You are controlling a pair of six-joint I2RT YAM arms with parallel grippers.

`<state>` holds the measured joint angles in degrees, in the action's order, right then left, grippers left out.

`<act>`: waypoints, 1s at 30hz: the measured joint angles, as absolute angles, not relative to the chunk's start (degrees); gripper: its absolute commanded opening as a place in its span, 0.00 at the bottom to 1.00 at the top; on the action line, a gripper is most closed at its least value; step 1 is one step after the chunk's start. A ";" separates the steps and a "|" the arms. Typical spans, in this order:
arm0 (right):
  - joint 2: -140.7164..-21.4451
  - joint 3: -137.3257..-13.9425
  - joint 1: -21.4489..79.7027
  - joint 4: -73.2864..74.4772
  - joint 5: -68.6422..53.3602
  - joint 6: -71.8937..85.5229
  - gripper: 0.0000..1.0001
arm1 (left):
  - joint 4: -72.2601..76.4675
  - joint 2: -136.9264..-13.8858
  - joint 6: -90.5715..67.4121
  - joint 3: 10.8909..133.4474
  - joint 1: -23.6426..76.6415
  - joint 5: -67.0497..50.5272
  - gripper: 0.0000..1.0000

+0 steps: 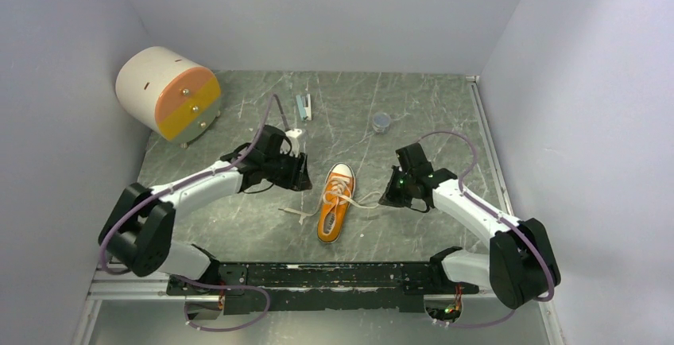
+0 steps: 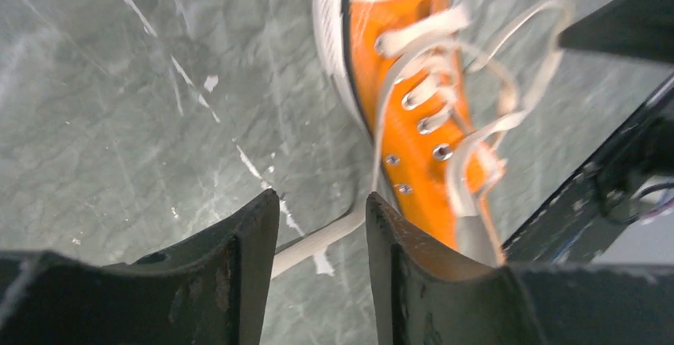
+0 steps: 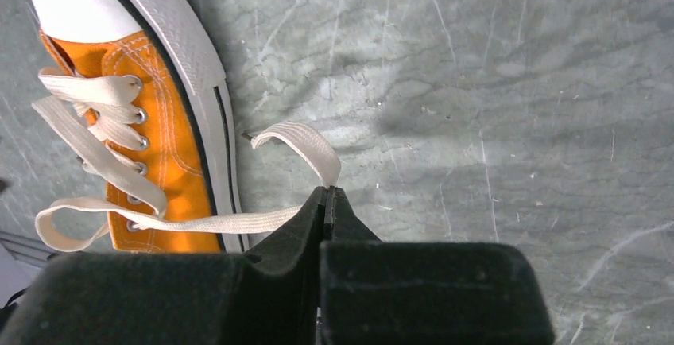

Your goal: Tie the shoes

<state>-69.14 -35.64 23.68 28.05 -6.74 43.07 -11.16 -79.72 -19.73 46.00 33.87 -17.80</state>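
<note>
One orange shoe (image 1: 336, 202) with a white sole and toe cap lies in the middle of the grey table, toe pointing away from the arm bases. Its white laces (image 1: 350, 200) spread loose to both sides. My right gripper (image 3: 328, 192) sits just right of the shoe (image 3: 171, 146), shut on the right lace (image 3: 306, 142), whose free end curls out past the fingertips. My left gripper (image 2: 322, 202) hovers at the shoe's (image 2: 413, 122) left side with its jaws apart. The left lace (image 2: 318, 242) runs across the table below the gap, untouched.
A white drum (image 1: 168, 93) with an orange and yellow face stands at the back left. A small teal tool (image 1: 304, 106) and a small round disc (image 1: 382, 122) lie at the back. Grey walls close in three sides.
</note>
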 measured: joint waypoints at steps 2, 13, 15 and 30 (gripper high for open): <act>-69.32 -36.14 23.68 27.99 -6.81 42.44 0.00 | -11.99 -82.48 -16.73 45.93 34.13 -18.76 0.47; -70.26 -36.53 23.68 28.03 -6.83 41.01 0.00 | -6.63 -95.24 -14.70 46.19 38.98 -25.54 0.41; -70.26 -36.53 23.68 28.05 -6.79 40.91 0.00 | -5.63 -96.07 -15.00 46.48 39.22 -26.20 0.33; -69.06 -39.31 23.55 29.80 -7.18 37.06 0.00 | -10.68 -90.78 -15.66 46.02 39.22 -18.39 0.12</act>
